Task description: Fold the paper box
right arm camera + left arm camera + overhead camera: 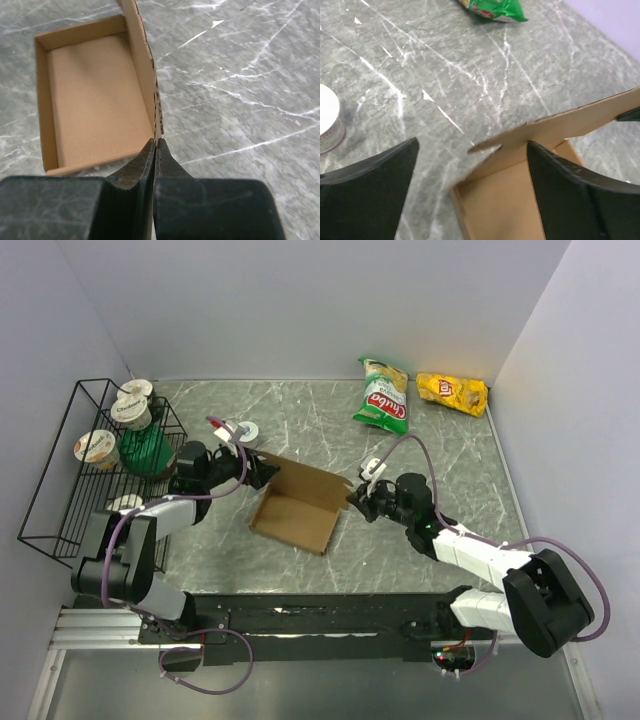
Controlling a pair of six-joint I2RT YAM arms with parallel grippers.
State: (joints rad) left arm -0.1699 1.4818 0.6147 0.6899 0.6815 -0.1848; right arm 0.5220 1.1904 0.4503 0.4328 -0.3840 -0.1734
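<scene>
Brown cardboard mailer box (296,516) sits on the grey marbled table (430,445), its lid flap (145,65) raised. The right gripper (156,145) pinches the flap's corner, and the left gripper (472,150) is spread wide around its other end.

I log a black wire basket (70,512) at left of the overhead frame holding four lidded cups (97,447) and a green pouch (148,448), a small white cup (243,431) on the grey marbled table (300,420) just right of it, and a green snack bag (382,397) and a yellow snack bag (452,393) side by side at upper right.
</scene>
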